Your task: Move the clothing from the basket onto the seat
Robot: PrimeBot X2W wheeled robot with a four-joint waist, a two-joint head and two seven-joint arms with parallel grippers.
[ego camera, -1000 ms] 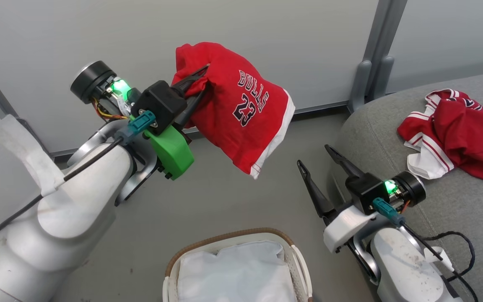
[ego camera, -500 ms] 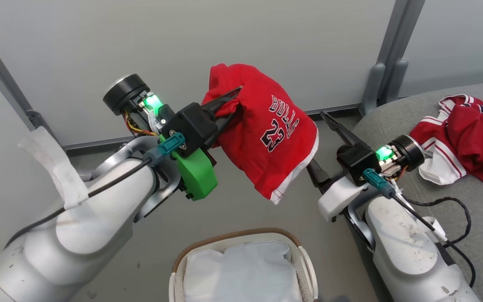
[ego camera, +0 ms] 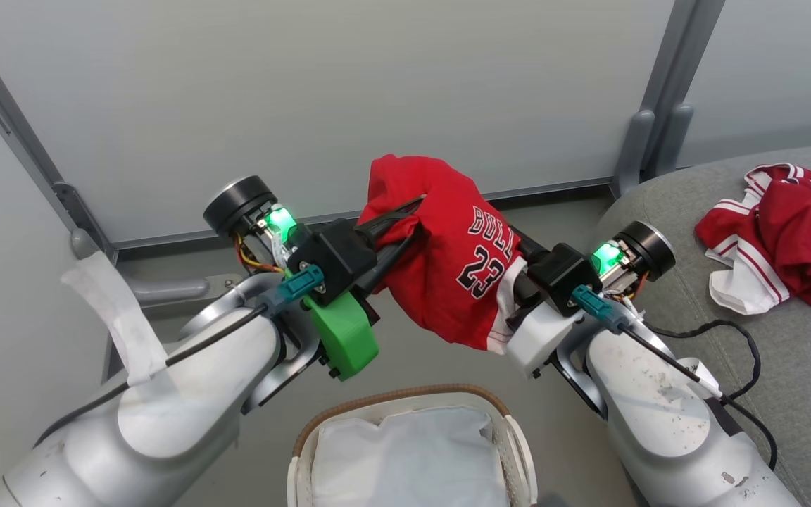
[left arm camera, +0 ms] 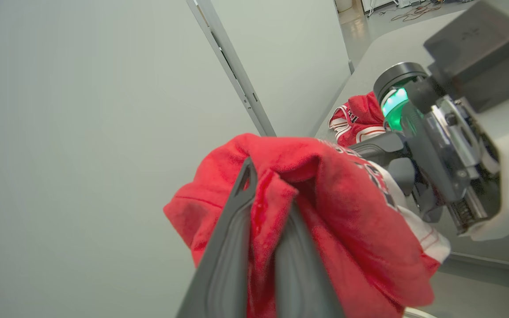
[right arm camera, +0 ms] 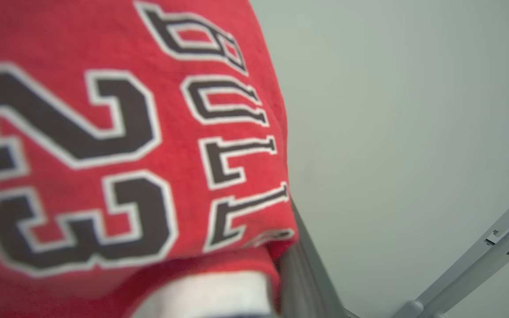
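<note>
left fingers (left arm camera: 232,247) pinch bunched red jersey (ego camera: 448,296), navy-white "23"; right fingers (right arm camera: 305,282) half hidden, grip unclear

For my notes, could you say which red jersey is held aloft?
The jersey numbered 23, in the left pincer; the other jersey lies crumpled on the seat.

A red jersey (ego camera: 462,282) hanging in mid-air blocks the passage above the far rim of the basket (ego camera: 391,396), while the seat (ego camera: 800,373) lies bare along its near edge and crumpled clothing (ego camera: 800,239) occupies its far right corner.
</note>
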